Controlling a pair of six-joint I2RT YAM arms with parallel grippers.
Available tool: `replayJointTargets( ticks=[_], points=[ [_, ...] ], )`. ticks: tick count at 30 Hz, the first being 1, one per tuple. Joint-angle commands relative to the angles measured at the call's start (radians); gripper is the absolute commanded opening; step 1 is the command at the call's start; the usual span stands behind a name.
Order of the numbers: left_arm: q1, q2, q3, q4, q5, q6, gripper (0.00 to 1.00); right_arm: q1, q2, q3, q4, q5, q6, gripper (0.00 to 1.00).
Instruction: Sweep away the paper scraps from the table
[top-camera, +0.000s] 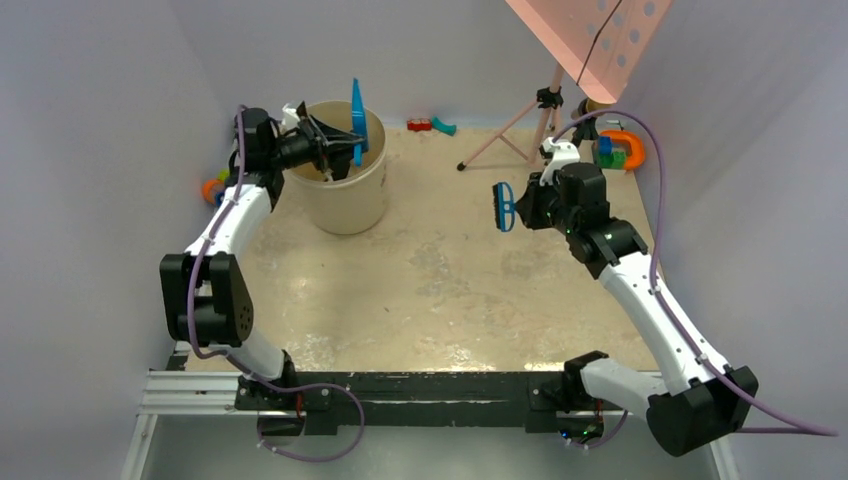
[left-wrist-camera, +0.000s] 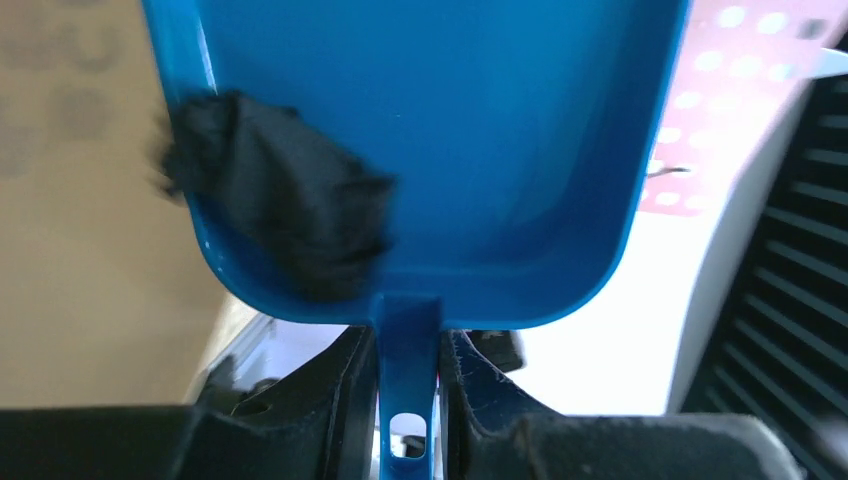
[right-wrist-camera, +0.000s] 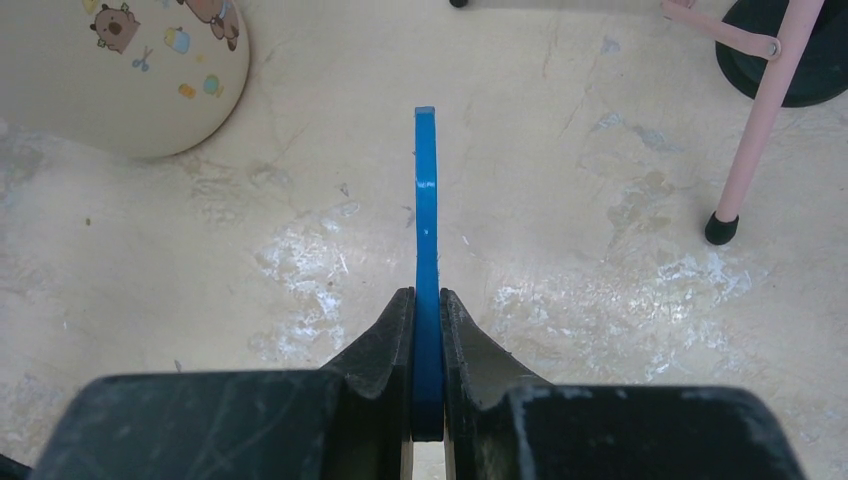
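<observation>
My left gripper (top-camera: 335, 148) is shut on the handle of the blue dustpan (top-camera: 358, 120), which it holds tipped up on edge over the beige bucket (top-camera: 345, 190). In the left wrist view my left gripper (left-wrist-camera: 408, 345) clamps the dustpan (left-wrist-camera: 480, 150), and one black paper scrap (left-wrist-camera: 280, 210), blurred, lies at the pan's left side. My right gripper (top-camera: 528, 205) is shut on the blue hand brush (top-camera: 504, 206) and holds it above the table (top-camera: 450, 290), right of the middle. The right wrist view shows my right gripper (right-wrist-camera: 427, 305) on the brush (right-wrist-camera: 427, 220) edge-on. No scraps show on the tabletop.
A pink stand (top-camera: 520, 125) with a black foot stands at the back right, also in the right wrist view (right-wrist-camera: 750, 140). Plastic toys lie at the back edge (top-camera: 430, 126), the back right corner (top-camera: 620, 150) and beside the left arm (top-camera: 213, 188). Grey walls close in three sides.
</observation>
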Motion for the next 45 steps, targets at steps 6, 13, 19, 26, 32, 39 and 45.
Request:
replayJointTargets(
  ticks=[6,13,19,26,32,39,45],
  points=[
    [0.007,-0.159,0.122,-0.056,0.042,0.09,0.09,-0.001,-0.051,-0.046,0.073,0.015,0.035,0.0],
    [-0.114,-0.234,0.158,-0.507,-0.076,0.491,0.11,-0.002,-0.117,-0.131,0.177,0.014,0.104,0.0],
    [-0.393,-0.201,0.105,-0.708,-0.282,0.747,0.07,-0.002,-0.217,-0.263,0.311,0.052,0.244,0.0],
    [-0.592,-0.151,-0.002,-0.842,-0.698,0.918,0.07,-0.002,-0.317,-0.56,0.53,0.107,0.572,0.0],
    [-0.666,-0.033,-0.093,-0.819,-0.993,0.961,0.05,-0.002,-0.377,-0.805,0.762,0.227,0.812,0.0],
    [-0.692,0.105,-0.085,-0.808,-1.128,0.993,0.05,-0.003,-0.437,-0.852,0.798,0.318,0.822,0.44],
    [-0.71,0.046,-0.117,-0.784,-1.15,1.015,0.97,-0.003,-0.359,-0.615,0.516,0.295,0.693,0.91]
  ],
)
